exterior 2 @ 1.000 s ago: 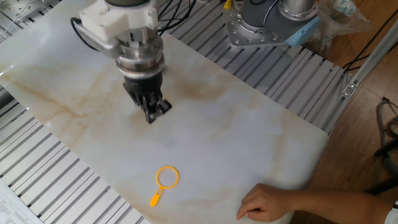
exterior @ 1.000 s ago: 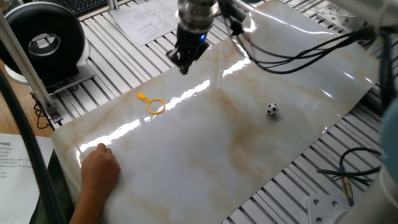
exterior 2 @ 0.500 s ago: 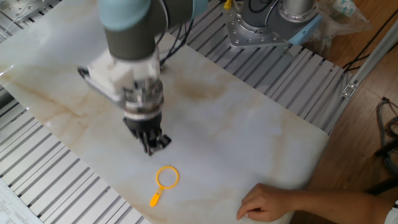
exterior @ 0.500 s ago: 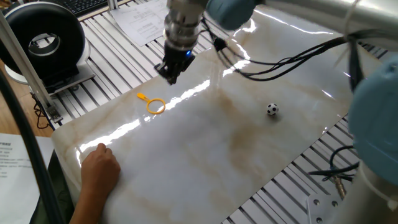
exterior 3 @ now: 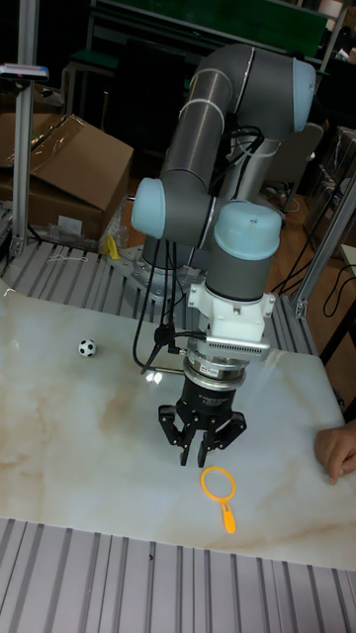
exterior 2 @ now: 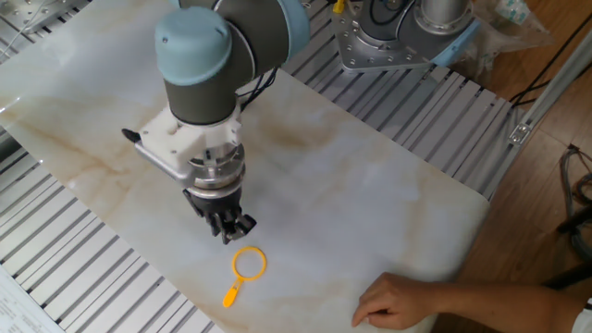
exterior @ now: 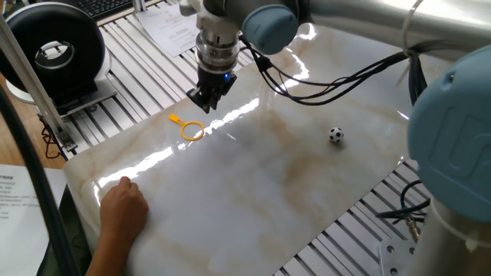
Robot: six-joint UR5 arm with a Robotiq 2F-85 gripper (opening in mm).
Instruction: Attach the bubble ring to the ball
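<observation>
The orange-yellow bubble ring (exterior: 192, 130) (exterior 2: 248, 264) (exterior 3: 219, 484) lies flat on the marble board with its stub handle pointing to the board's edge. My gripper (exterior: 205, 106) (exterior 2: 233, 231) (exterior 3: 195, 458) points down just beside the ring and a little above the board. Its fingers stand slightly apart with nothing between them. The small black-and-white ball (exterior: 336, 135) (exterior 3: 87, 348) rests far off on the other side of the board. It does not show in the other fixed view.
A person's hand (exterior: 123, 207) (exterior 2: 398, 301) (exterior 3: 341, 450) rests on the board's edge close to the ring. Slotted aluminium table (exterior 2: 55, 259) surrounds the marble board (exterior: 268, 184). A black fan (exterior: 50, 50) stands beyond the board. Cables (exterior: 345, 73) trail over the far side.
My gripper has travelled across the board toward the ring and lower, ending right beside it. Ring, ball and the person's hand have stayed put.
</observation>
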